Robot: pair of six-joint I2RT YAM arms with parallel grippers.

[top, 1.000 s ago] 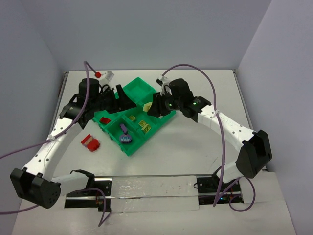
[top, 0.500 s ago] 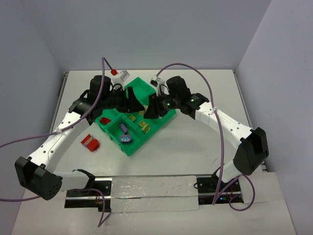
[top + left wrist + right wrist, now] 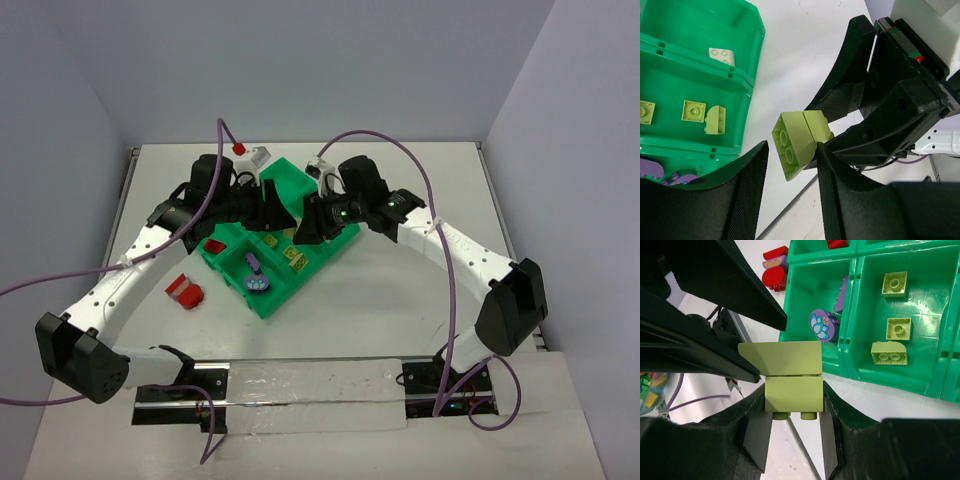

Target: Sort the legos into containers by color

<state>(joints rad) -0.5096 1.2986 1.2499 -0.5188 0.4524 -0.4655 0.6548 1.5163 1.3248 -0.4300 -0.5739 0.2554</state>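
My right pincer (image 3: 792, 407) clamps the yellow-green brick pair (image 3: 790, 375) in the air near the green tray's (image 3: 852, 315) edge. Its studs point back at my right wrist and its hollow underside faces my left. My left pincer (image 3: 792, 150) stands apart around its free end, with a sliver of gap on one side. Bare table (image 3: 790, 60) lies below, and the tray wall is close.

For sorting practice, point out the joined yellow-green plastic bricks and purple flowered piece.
Joined yellow-green bricks (image 3: 791, 387): right wrist view, lower brick.
Purple flowered piece (image 3: 821, 325): right wrist view, flower print.
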